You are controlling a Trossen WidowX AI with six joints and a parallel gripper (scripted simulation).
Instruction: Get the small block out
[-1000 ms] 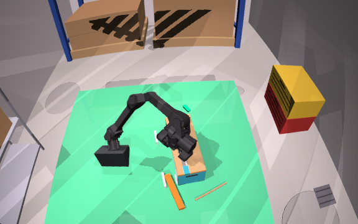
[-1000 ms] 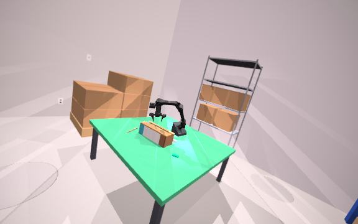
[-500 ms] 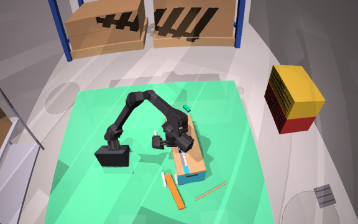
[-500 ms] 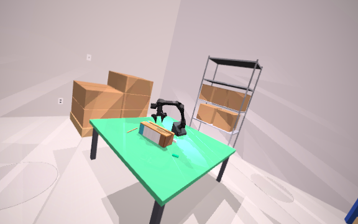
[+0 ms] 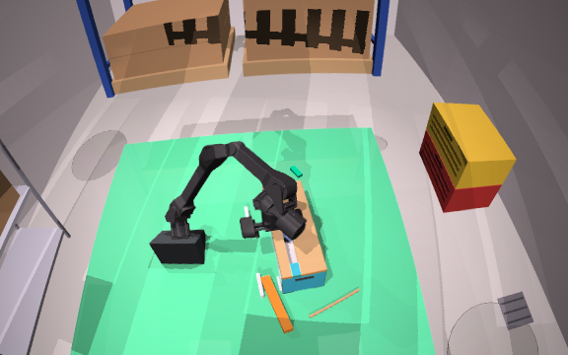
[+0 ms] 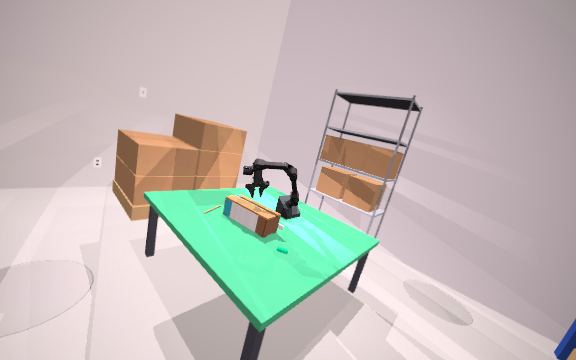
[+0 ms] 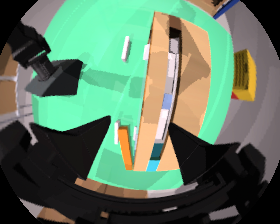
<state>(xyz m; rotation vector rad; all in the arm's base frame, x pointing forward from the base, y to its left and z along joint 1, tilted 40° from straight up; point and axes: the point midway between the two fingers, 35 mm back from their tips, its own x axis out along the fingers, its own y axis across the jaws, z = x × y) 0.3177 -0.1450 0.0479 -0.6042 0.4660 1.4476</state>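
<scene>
The long tan box (image 5: 314,251) (image 6: 242,218) (image 7: 197,65) stands on the green table (image 5: 141,316) (image 6: 313,280), with a narrow slot along its top. In the wrist view a small blue-violet block (image 7: 167,101) shows inside the slot, around mid-length, among white and grey inner parts. A teal part (image 5: 296,269) (image 7: 153,165) is at one end of the slot; the other end is dark. My gripper (image 6: 256,194) (image 7: 140,121) is open and empty above the box. In the top view the wrist hides part of the box and slot.
An orange bar (image 5: 277,303) (image 7: 125,147) lies beside the box's teal end. A thin stick (image 5: 334,302) (image 6: 212,209) lies beyond that end. A small green piece (image 5: 296,171) (image 6: 282,249) lies past the opposite end. White pieces (image 5: 260,285) (image 7: 125,48) lie along the arm's side.
</scene>
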